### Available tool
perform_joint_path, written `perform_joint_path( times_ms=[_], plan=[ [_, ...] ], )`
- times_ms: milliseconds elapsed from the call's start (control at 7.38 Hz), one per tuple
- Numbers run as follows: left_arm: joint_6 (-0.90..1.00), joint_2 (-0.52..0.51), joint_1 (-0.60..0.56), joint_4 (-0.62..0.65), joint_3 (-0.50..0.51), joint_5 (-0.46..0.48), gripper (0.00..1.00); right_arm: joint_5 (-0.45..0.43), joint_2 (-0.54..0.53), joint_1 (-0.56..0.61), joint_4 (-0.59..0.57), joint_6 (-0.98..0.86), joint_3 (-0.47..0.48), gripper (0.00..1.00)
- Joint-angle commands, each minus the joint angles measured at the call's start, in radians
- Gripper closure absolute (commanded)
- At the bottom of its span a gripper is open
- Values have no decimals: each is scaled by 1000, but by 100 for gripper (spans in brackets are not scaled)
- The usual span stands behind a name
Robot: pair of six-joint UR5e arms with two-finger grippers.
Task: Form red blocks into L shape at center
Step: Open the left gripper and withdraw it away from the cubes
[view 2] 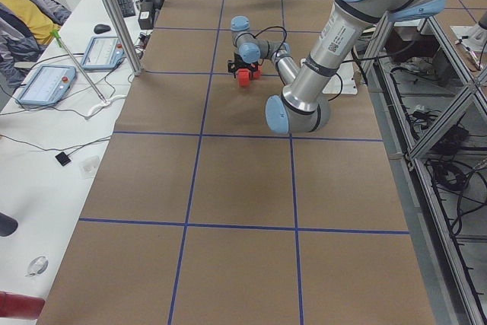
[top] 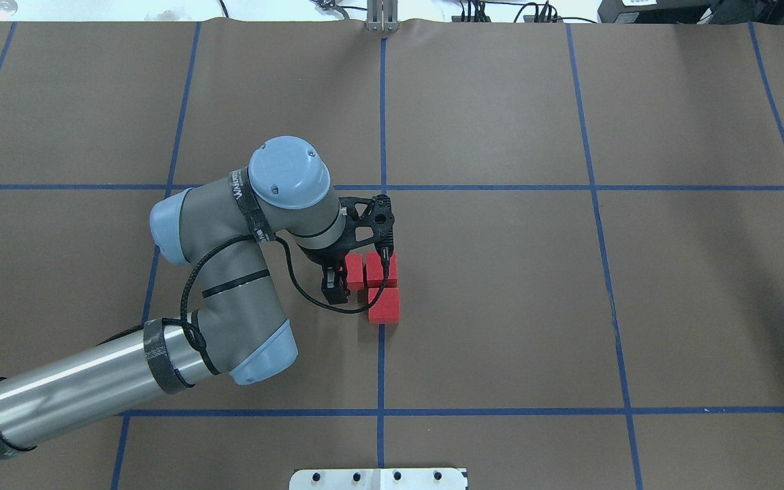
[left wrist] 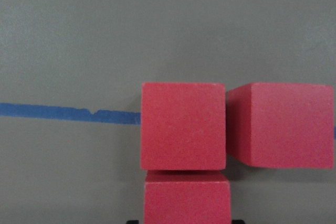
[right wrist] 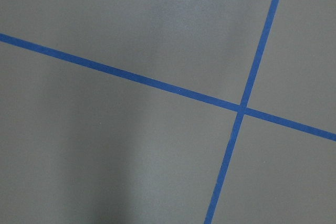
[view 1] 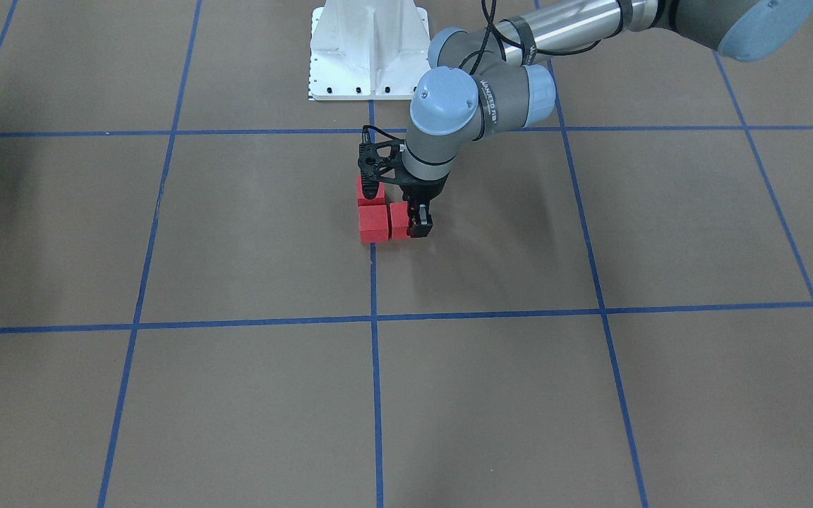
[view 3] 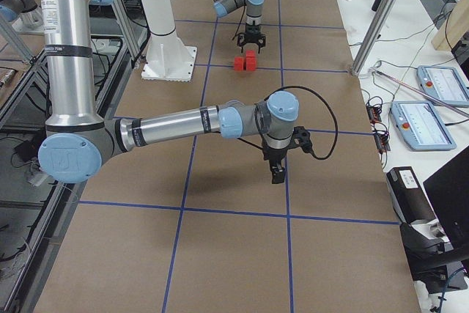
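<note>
Left wrist-mounted view is showing the three red blocks already sitting in an L, so the step in hand is probably a last tidy and a clean let-go. The left end effector is reaching down at the outer block, with its jaws standing either side of that block's near end. They are opening, not clenching.

Doing this well is meaning opening gently and lifting straight up, so no fingertip is dragging that block off the corner block. The third block is sitting square with the others, so it is not looking in need of squaring first. The right end effector is hanging well apart, and its state I cannot tell.

The blocks are looking like plain matte cubes of equal size. They are lying on the blue tape line, roughly midway between the tabletop's edges.
</note>
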Motion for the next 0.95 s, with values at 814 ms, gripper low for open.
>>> perform_joint_path(
  times_ms=[814],
  plan=[
    [-586,607,-431,83,-399,-54,0,0,-8,28,0,-5,-14,1]
  ],
)
